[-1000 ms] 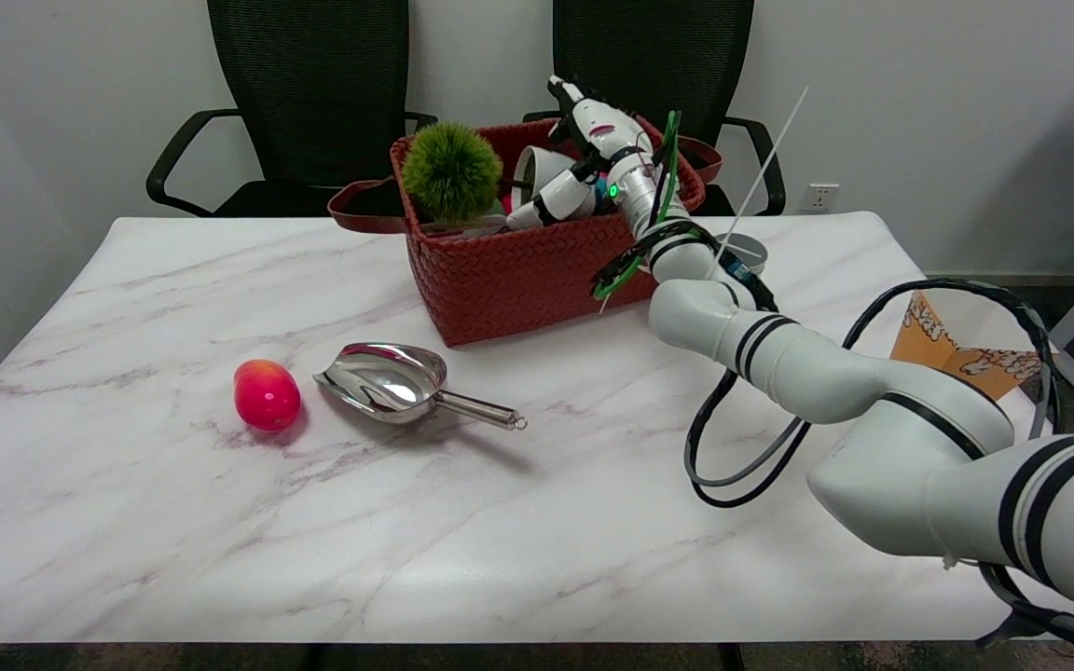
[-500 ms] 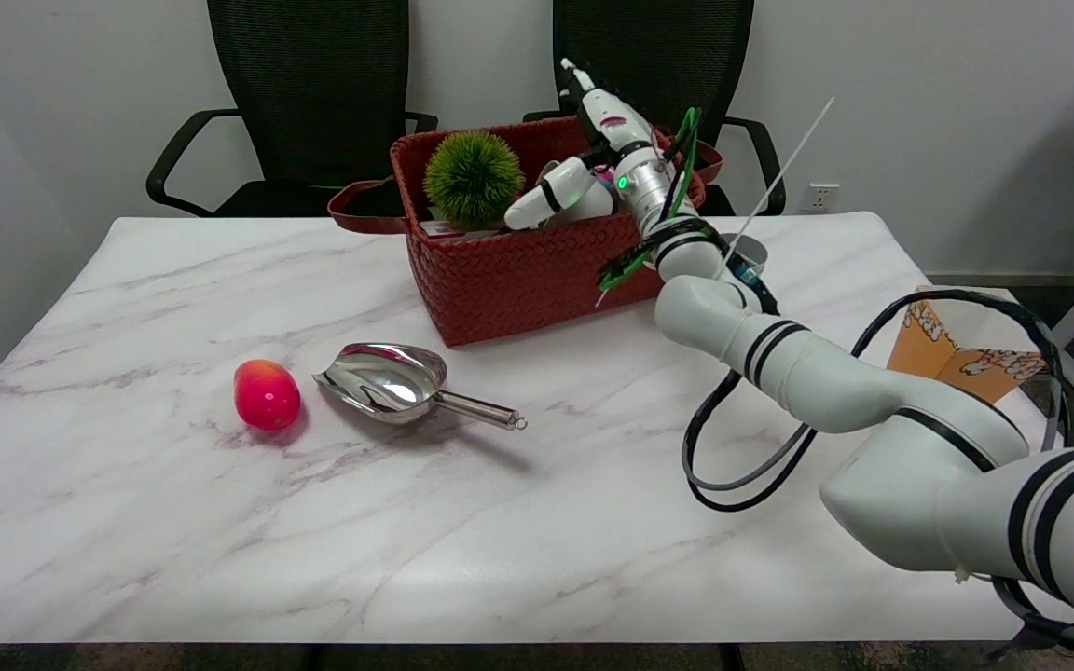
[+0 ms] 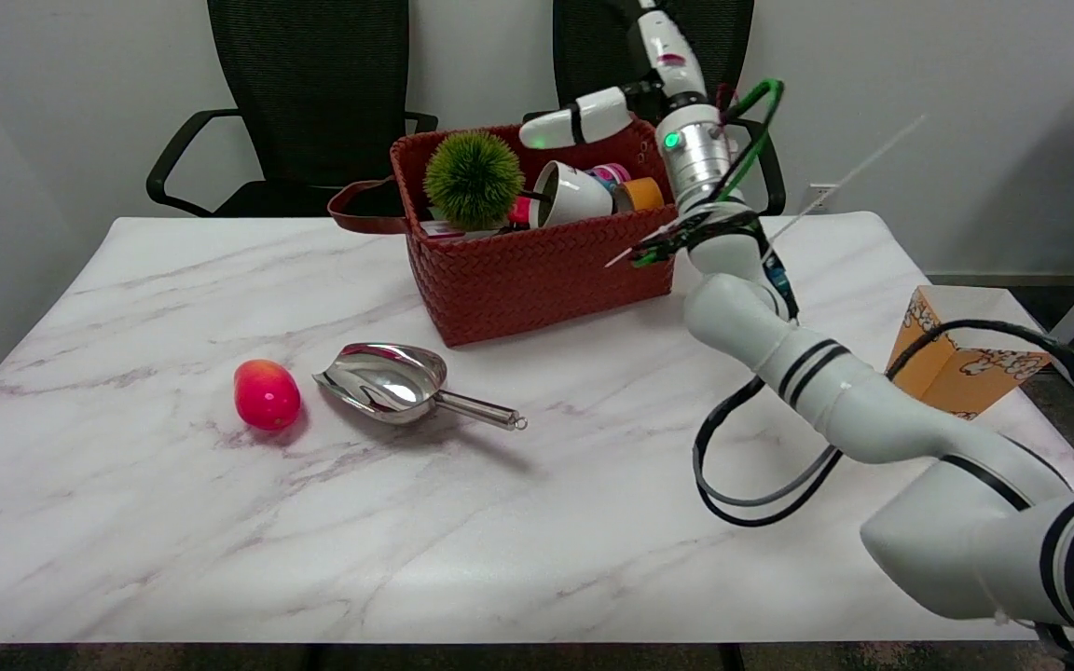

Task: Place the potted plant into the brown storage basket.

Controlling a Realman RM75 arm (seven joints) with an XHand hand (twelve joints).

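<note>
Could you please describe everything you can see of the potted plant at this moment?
The potted plant lies tipped on its side inside the brown storage basket, towards its left end. Its parts are a round, spiky green ball of foliage and a white pot that looks glossy, with the pot's base facing right. The right hand is above the basket, apart from the plant. Other small items lie beside the pot.

You get bright, even overhead light; the metal scoop (image 3: 388, 379) glares, soft shadows lie under things on the marble table (image 3: 220, 522), focus stays sharp throughout.
</note>
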